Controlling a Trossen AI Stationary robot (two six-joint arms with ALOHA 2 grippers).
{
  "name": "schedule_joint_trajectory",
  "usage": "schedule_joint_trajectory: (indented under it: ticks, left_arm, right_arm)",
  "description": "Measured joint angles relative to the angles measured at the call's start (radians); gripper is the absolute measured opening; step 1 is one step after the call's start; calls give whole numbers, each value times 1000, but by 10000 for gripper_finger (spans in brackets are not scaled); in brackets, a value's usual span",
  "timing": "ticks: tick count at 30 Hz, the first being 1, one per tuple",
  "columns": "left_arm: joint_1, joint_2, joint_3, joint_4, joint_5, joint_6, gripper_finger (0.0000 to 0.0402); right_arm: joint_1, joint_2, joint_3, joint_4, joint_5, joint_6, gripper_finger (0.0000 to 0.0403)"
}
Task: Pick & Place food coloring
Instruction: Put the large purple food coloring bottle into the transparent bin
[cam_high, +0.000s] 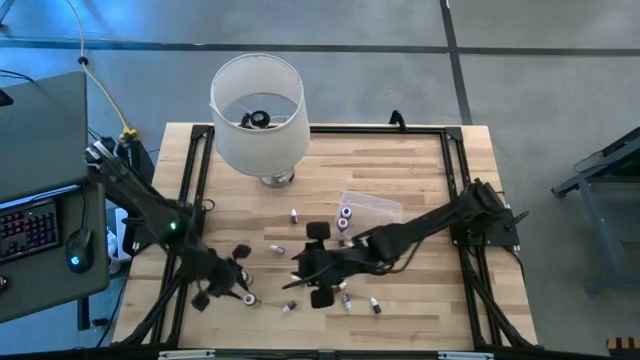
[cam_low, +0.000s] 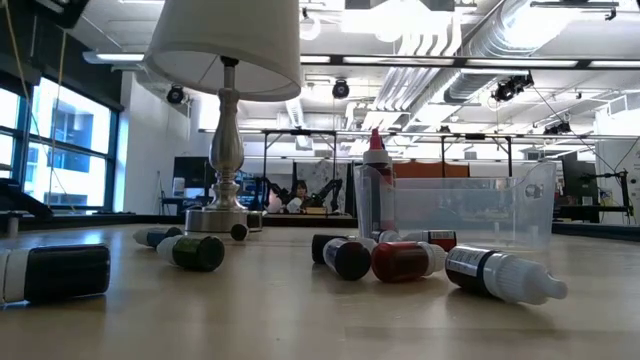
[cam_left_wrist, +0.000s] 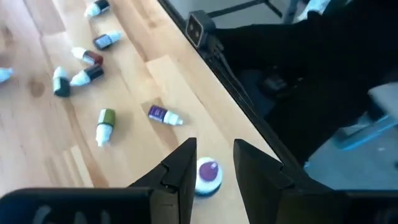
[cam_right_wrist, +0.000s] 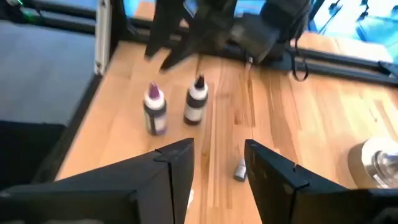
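Lamp (cam_low: 226, 120): white shade, metal base, stands far left-centre on table (cam_low: 300, 320).
Tub (cam_low: 470, 210): clear, far right; red-capped bottle (cam_low: 375, 190) upright at its left end.
Front bottles: dark one (cam_low: 60, 272) on side, near left; red one (cam_low: 405, 261) and white-tipped one (cam_low: 500, 274) lying centre-right.
Bkgd: person seated, far off.

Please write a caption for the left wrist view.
Open left gripper poised over a round purple-topped bottle near the table edge.

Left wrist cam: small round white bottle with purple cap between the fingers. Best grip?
Grip the small round white bottle with the purple cap across its round body, descending from above. It stands cap-up on the wooden table, and the open left gripper is still well above it.
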Motion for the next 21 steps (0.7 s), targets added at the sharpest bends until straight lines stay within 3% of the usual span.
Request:
schedule_joint_trajectory:
  ticks: [4, 9, 21]
  left_arm:
    - [-46, 119, 0, 88, -79, -48, 106]
    - [-44, 213, 13, 100, -80, -74, 106]
    - [-45, 218, 15, 47, -97, -132, 106]
  right_arm:
    - [27, -28, 0, -19, 50, 1, 135]
    - [46, -27, 0, -19, 48, 7, 133]
    - [52, -23, 0, -19, 46, 5, 133]
